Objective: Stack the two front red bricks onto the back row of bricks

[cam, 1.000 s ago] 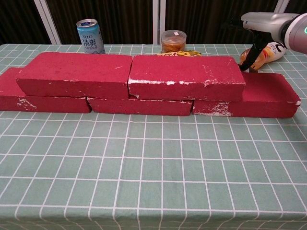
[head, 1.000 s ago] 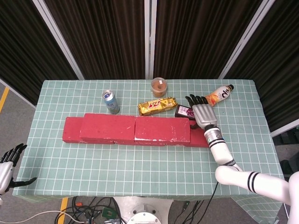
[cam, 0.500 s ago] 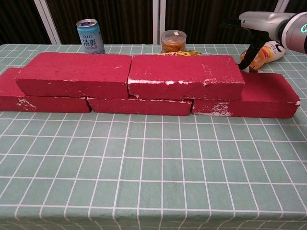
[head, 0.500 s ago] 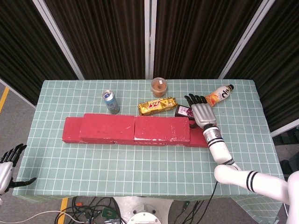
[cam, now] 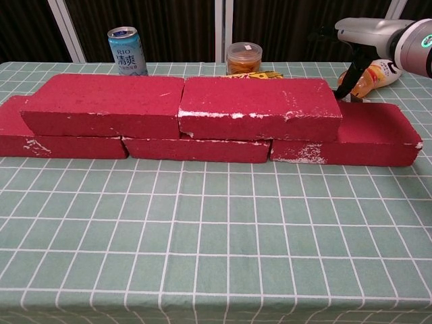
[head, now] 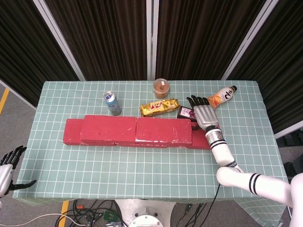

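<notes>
Two rough red bricks sit on top now: upper-left red brick (cam: 104,104) and upper-right red brick (cam: 260,108), end to end, both resting across the bottom row of red bricks (cam: 196,148) at frame centre. Looks like stacking is basically done, so this reads as the release/pull-away step.

Right hand (head: 203,115) is at the right end of the upper-right brick, just right of centre in head view, fingers spread and pointing to the back of the table, holding nothing as far as I can see. Whether the palm or thumb touches the brick end — can't tell; the chest view shows only the wrist and a dark finger at upper right, cut off by the frame edge.

Left hand (head: 8,168) hangs at the lower-left corner, off the green checked tablecloth (cam: 216,236), fingers apart, nothing in it.

Next move, my guess: lift the right hand up and clear w/o nudging the top brick, maybe square the seam btwn the two uppers.

Hard to see: the small dark packet (head: 186,112) is partly covered by the right hand's fingers, and the orange drink bottle (cam: 373,76) sits behind the arm.
</notes>
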{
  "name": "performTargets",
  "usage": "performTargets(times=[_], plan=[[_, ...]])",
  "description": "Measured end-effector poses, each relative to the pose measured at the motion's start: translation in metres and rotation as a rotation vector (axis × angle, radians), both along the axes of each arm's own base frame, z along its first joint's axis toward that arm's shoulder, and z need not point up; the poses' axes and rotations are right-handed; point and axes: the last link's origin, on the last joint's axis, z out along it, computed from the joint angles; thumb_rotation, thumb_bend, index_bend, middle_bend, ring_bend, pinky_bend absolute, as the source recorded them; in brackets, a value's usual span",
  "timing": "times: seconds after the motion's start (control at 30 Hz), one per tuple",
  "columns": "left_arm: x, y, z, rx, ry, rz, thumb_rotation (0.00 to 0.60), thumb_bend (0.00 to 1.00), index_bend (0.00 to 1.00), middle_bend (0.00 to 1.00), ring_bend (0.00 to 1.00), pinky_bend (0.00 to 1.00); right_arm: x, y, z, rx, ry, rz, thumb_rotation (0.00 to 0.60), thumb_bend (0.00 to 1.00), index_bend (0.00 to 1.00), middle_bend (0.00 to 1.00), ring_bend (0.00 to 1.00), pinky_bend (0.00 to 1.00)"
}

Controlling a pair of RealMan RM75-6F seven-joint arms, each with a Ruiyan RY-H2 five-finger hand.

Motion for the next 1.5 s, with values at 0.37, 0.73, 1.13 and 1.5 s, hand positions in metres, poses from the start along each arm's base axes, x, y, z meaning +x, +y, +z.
performTargets(times=[0.37,0.73,1.13,1.5], plan=[[0.0,0.0,0.0,0.0,0.0,0.0,0.6,0.0,0.0,0.0,0.0,0.0,0.001,0.001,0.0,0.001,0.0,0.004,0.6,0.08,0.0,0.0,0.0,0.0],[0.0,0.0,0.0,-0.001,0.003,0.0,0.6,0.0,0.0,0.0,0.0,0.0,0.002,0.001,0.001,0.0,-0.005,0.003,0.6,0.08,0.0,0.0,0.0,0.0],[0.004,0.0,0.003,0.009,0.01,-0.006,0.6,0.0,0.0,0.0,0.0,0.0,-0.008,0.021,0.034,-0.058,-0.008,0.036,0.6,0.08,0.0,0.0,0.0,0.0],[0.015,0.0,0.004,0.02,0.028,-0.018,0.6,0.0,0.0,0.0,0.0,0.0,-0.046,0.08,0.068,-0.081,-0.007,0.083,0.6,0.06,0.0,0.0,0.0,0.0]])
